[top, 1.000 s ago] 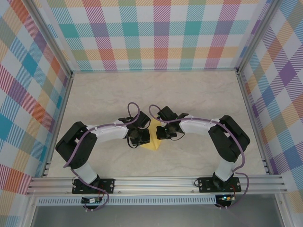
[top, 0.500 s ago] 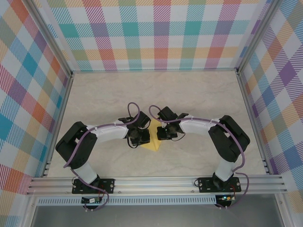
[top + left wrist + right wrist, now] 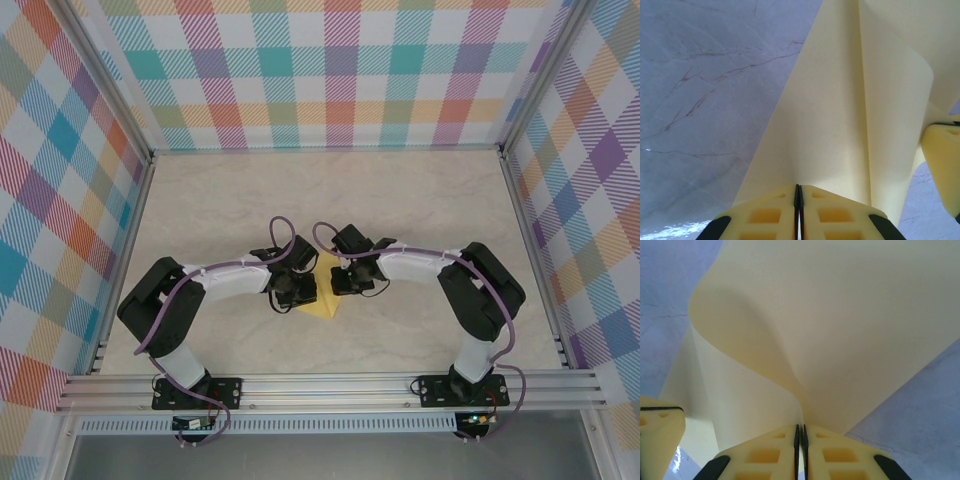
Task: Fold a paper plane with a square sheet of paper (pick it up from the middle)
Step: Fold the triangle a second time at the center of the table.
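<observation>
The square sheet of paper (image 3: 840, 125) is thin, plain yellow stock. It rests on the surface between the two wrists, in the near middle of the table (image 3: 420, 200). One long straight crease runs up it in the left wrist view. In the right wrist view its free part bellies into a soft curl.

It looks almost weightless and quite limp. It should take a sharp fold readily, but it would also wrinkle or tear if the arms drew apart or twisted against each other. Its smooth face probably gives the pads little friction, so a shallow bite could slip.

The safest hold seems to be at the edge close to a crease, where the doubled layers are stiffer. The loose middle is better left free to bend.

The left pincer (image 3: 798, 192) has its jaws pressed together, with the sheet's lower edge nipped between them. The right pincer (image 3: 800, 432) is closed the same way on another part of the sheet. The two stand just beside each other, low over the pale marbled table.
</observation>
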Available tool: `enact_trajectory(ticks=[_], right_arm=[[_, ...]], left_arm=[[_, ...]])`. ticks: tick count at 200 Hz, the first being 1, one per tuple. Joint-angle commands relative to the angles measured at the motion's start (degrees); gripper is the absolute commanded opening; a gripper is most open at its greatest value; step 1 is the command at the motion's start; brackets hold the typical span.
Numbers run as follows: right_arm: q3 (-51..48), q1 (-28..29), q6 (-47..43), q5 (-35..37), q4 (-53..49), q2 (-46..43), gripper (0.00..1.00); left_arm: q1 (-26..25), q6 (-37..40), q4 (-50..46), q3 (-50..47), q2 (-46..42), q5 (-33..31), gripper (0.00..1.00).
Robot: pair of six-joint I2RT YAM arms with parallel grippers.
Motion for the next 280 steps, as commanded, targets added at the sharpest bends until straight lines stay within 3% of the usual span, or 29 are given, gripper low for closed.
enact_trajectory(ticks=[1,118,280], right_arm=[[1.51,-0.24,-0.68,-0.23,-0.71,1.34,0.13],[0.96,-0.26,-0.53,-0.98,0.66,1.13,0.13],[2.75,-0.26,-1.57,0.01,-0.31,2.45,0.14]], left_arm=[[-0.45,0.49,0.16,-0.59,-0.01,0.12,0.11],[-0.45,-0.26,0.81,-1.83,-3.50,-2.24,0.11],[-0.41,0.27,1.30,-1.52,1.01,0.29,0.09]])
